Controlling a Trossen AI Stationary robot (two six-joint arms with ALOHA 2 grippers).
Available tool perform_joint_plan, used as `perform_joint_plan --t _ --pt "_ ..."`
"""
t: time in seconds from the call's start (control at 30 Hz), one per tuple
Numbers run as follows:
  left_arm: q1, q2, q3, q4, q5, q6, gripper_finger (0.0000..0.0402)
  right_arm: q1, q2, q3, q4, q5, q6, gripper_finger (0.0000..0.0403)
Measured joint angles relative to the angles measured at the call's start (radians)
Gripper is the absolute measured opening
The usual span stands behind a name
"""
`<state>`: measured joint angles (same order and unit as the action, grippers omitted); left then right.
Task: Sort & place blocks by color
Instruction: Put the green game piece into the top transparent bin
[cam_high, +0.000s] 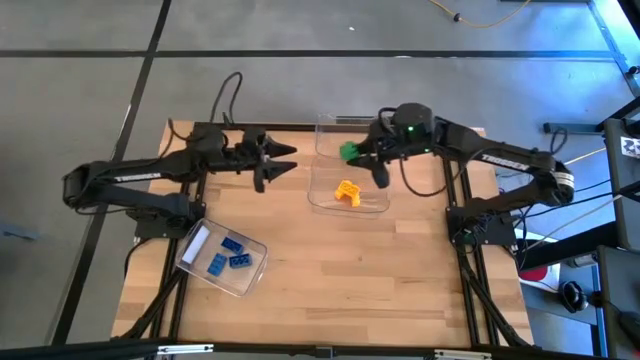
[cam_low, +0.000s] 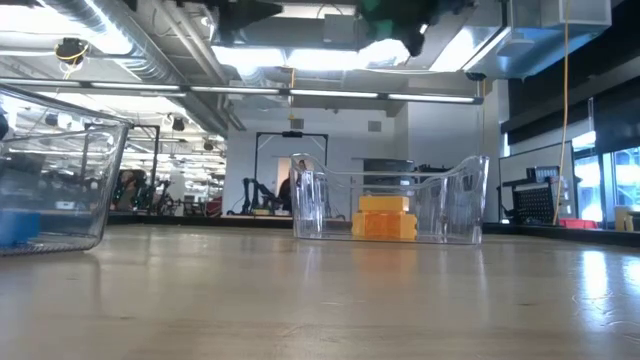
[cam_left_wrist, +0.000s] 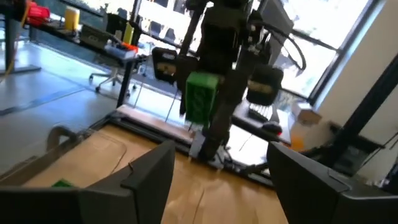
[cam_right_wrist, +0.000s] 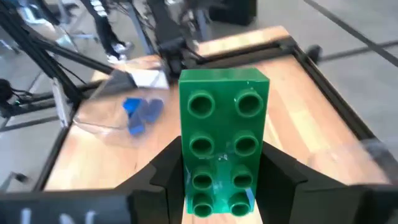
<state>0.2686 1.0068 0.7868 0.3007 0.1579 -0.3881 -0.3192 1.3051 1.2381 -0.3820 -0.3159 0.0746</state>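
Green studded block (cam_right_wrist: 222, 144) pinched in right gripper (cam_high: 352, 152) jaws; left gripper (cam_high: 283, 157) jaws spread.

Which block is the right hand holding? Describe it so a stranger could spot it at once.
Start at the wooden table and find the clear bin near its middle, with yellow-orange blocks inside. Just above that bin's far edge, the right hand grips a green block in mid-air. It is the only block off the table; the blue blocks lie in another bin.
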Motion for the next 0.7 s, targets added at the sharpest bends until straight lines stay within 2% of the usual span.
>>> perform_joint_plan --t 0.17,0.33,0.47,0.7 --pt "-0.015 -0.083 0.000 -0.091 0.005 0.062 0.0244 -0.033 -0.114 -0.080 0.007 0.008 -0.020 0.0138" --pt "-0.040 -0.155 -0.027 -0.067 -0.053 0.080 0.0244 -0.059 -0.277 -0.287 0.222 0.020 0.110 0.0138" --pt "-0.047 -0.179 -0.045 -0.072 -0.068 0.056 0.0244 -0.058 -0.381 -0.422 0.352 0.079 0.214 0.0138" --pt "-0.048 -0.179 -0.045 -0.066 -0.076 0.051 0.0245 -0.059 -0.415 -0.454 0.357 0.106 0.238 0.0138"
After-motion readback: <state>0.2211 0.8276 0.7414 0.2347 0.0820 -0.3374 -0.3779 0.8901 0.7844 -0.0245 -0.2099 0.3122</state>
